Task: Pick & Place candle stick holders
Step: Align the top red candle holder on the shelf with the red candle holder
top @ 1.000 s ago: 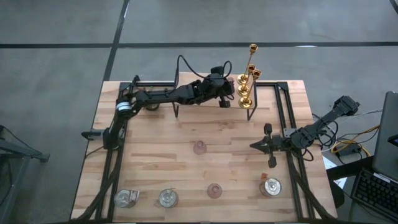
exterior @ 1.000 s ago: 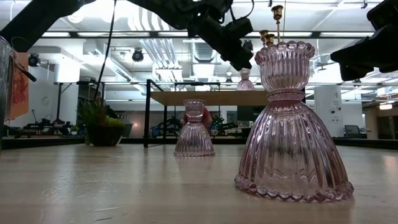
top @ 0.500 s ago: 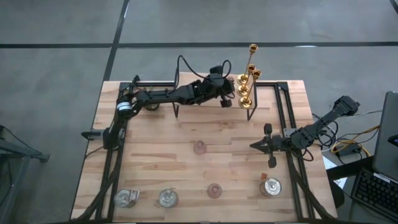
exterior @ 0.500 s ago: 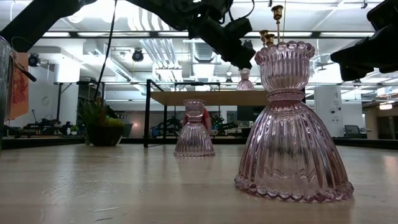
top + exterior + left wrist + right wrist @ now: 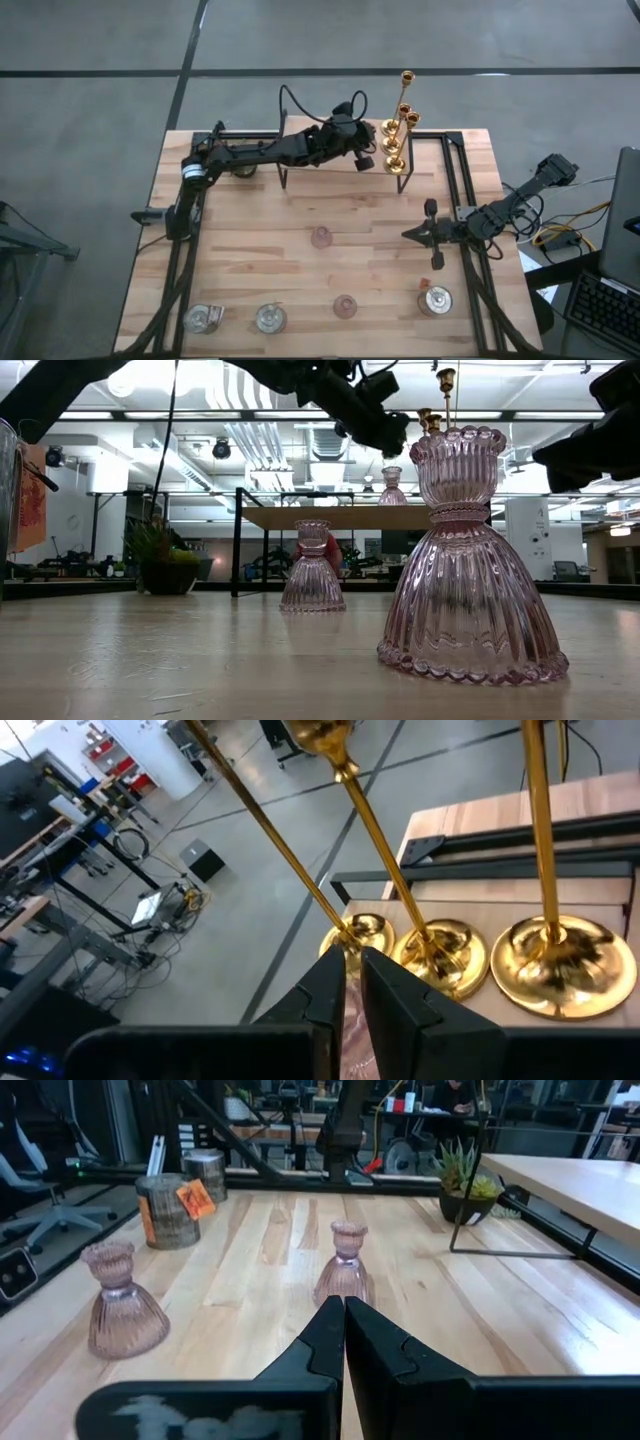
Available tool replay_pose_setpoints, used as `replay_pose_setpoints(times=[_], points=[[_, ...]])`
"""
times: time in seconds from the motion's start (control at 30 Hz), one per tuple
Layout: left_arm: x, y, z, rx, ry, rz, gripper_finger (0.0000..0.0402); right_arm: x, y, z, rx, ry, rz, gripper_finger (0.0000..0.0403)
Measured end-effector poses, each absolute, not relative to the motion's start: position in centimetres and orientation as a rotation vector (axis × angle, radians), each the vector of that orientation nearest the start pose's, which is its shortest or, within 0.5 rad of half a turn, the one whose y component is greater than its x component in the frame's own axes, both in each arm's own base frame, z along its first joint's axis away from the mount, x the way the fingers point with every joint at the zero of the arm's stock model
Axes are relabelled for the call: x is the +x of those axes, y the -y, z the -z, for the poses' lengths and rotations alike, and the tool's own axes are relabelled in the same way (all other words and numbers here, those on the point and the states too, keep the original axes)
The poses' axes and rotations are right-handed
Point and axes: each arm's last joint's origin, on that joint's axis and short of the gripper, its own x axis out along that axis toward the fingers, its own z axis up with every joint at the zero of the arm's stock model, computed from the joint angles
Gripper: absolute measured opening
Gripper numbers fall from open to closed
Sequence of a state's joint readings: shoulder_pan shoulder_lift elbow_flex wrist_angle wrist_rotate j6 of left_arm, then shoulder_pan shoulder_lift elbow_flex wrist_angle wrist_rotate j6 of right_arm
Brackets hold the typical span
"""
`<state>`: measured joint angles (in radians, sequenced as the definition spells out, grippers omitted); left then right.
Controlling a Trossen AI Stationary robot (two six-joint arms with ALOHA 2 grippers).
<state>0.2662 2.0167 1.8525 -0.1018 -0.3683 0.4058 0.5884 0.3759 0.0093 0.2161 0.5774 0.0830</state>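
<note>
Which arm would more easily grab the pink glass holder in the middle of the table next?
Likely the right. Its hand, shut, points straight at that pink holder across bare wood. The left hand is at the far edge by the gold holders, shut just above a second pink holder.

Robotics lab/workshop: exposed ceiling ducts (image 5: 250, 445), workbenches (image 5: 60, 935) w/ cables, wood table (image 5: 250, 240).

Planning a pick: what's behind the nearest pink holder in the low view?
Gold stem tips show above the nearest pink holder; its glass covers their bases. Another pink holder stands farther back, left.
</note>
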Motion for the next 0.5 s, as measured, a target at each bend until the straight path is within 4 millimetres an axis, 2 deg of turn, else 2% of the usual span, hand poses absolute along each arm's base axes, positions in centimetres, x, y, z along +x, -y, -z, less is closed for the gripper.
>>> replay_pose_setpoints(times=[0.2,0.33,0.5], points=[[44.9,-12.9,-34.1,0.357,-0.446,-0.605,0.0039,10.5,-5.1,-15.5,0.011,-0.129,-0.005,0.0008],[44.4,-11.1,-34.6,0.317,-0.470,-0.569,0.0040,10.5,-5.1,-15.4,0.013,-0.129,-0.005,0.0008],[43.9,-8.3,-33.7,0.307,-0.603,-0.486,0.0051,10.5,-5.1,-15.4,0.013,-0.136,-0.005,0.0008]])
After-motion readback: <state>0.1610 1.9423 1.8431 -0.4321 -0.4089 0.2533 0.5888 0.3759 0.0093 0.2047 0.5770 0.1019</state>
